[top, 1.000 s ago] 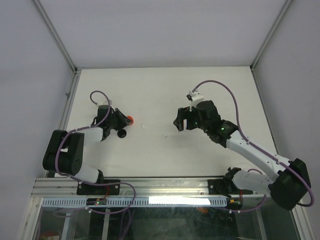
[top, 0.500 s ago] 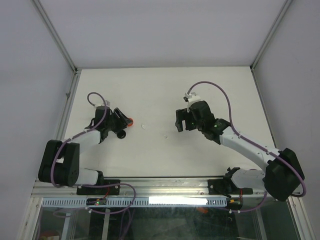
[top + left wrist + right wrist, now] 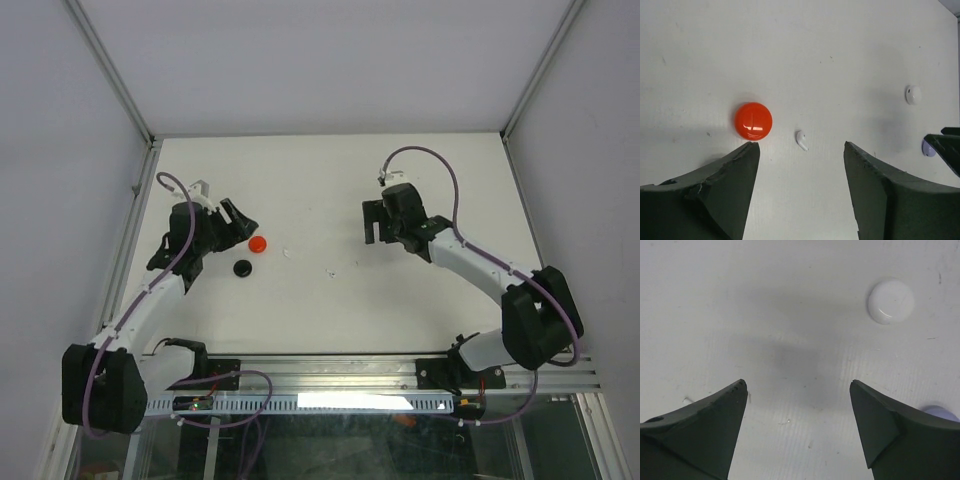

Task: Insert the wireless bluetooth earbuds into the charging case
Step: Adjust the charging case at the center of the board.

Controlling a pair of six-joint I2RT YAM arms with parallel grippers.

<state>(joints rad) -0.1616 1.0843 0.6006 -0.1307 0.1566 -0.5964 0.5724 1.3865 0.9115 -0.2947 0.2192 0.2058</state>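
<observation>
White plastic on a white surface [image 3: 850,45], so little is resolved from the top view. The white earbud [image 3: 286,253] is only a speck left of centre, just beside the red round case [image 3: 258,243]. The black case [image 3: 242,267] sits next to that, toward the near edge. Earbud shape is confirmed in the left wrist view, lying flat ahead of the left end effector [image 3: 238,221], whose fingers are spread wide with nothing held. A white round case [image 3: 891,301] is picked up by the wrist views only. The right end effector [image 3: 797,384] is likewise spread and empty. A lavender object [image 3: 940,412] is mostly hidden behind its finger.
</observation>
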